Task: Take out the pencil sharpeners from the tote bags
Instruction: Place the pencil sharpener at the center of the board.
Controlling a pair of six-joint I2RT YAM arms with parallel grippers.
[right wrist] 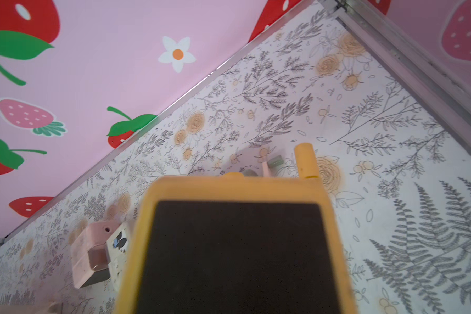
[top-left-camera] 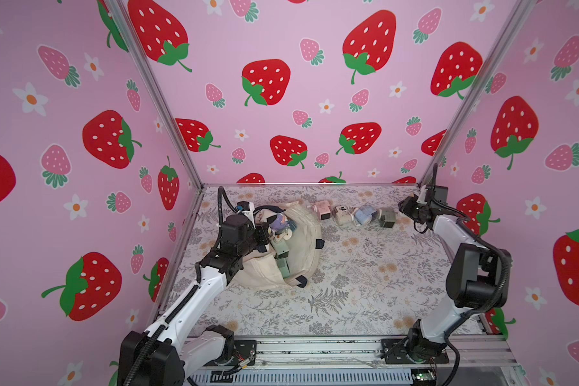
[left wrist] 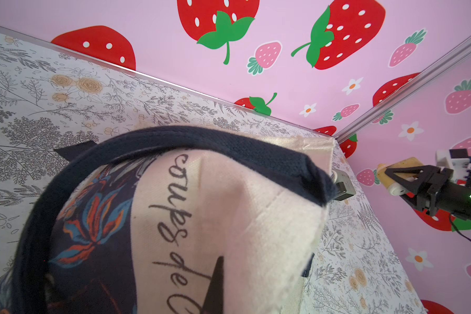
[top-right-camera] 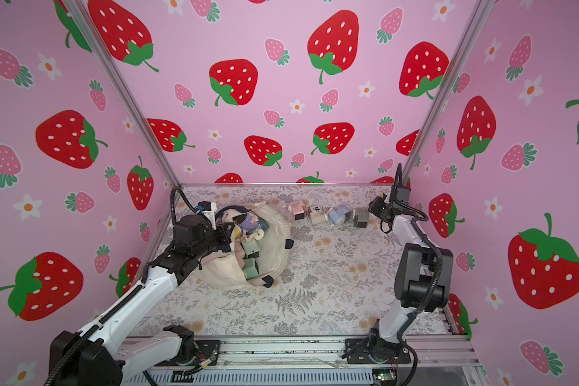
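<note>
1. The right end effector (top-left-camera: 405,210) is clamped on a yellow sharpener (right wrist: 234,244) near the counter's (top-left-camera: 365,284) back corner. It sits just beside the grey-green sharpener (top-left-camera: 386,218) that ends a row running along the back edge.
2. The left end effector (top-left-camera: 264,238) is pinched shut on the tote bag (top-left-camera: 306,240), probably on cloth by the navy handle (left wrist: 174,141), and holds the mouth open.
3. A purple sharpener (top-left-camera: 279,222) and green sharpeners (top-left-camera: 282,254) lie inside the tote bag, well apart from the right arm.

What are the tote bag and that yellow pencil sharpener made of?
The tote bag: cream woven cloth, probably canvas, matte; weave and soft folds show. Its navy handle: coarser webbing, ribbed texture. The yellow pencil sharpener: likely moulded plastic, smooth with rounded edges; its black panel looks matte, material unclear.
</note>
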